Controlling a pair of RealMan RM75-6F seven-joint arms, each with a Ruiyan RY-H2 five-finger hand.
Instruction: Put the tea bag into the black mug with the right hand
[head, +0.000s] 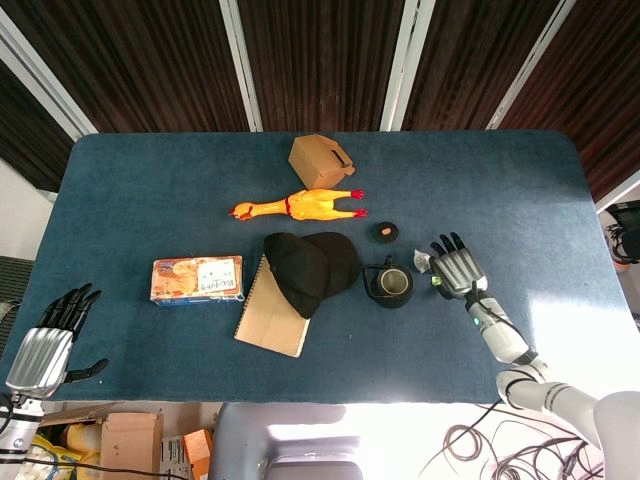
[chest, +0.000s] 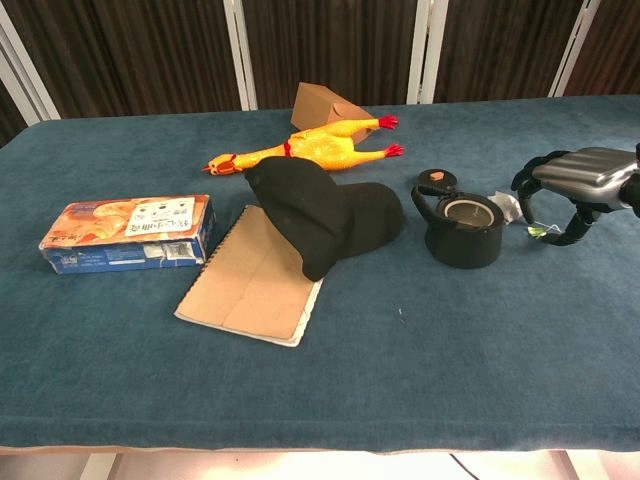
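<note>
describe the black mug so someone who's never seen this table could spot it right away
On the blue cloth table, look right of centre, just right of the black cap. The black mug stands upright there, a short round cup with a handle, beside the right hand; its open top sets it apart.

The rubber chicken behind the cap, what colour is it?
The rubber chicken is yellow-orange with red feet; the chest view shows it best.
</note>
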